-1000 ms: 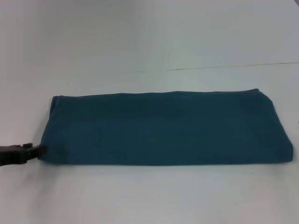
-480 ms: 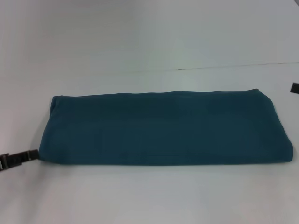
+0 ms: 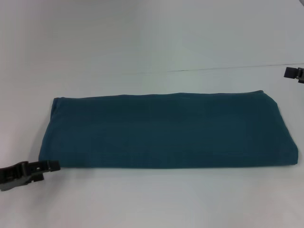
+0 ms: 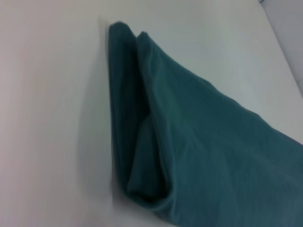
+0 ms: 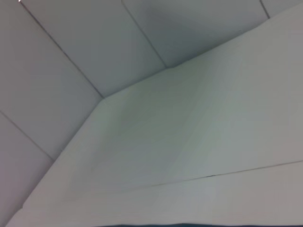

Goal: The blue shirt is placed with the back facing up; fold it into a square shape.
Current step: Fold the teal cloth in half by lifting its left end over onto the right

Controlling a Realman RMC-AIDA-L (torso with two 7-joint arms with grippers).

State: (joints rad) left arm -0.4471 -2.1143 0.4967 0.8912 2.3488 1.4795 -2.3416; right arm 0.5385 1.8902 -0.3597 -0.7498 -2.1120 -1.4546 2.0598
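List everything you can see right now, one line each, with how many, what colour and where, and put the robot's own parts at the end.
dark teal-blue knit shirt: one, folded into a long band, lying flat across the middle of the table; its layered folded end shows in the left wrist view.
white table: one, under the shirt, with a thin seam line running across behind the shirt on the right.
left gripper: one, black, low by the shirt's near left corner, apparently just off the cloth.
right gripper: one, black, at the right edge of the head view, behind the shirt's far right corner, well off it.
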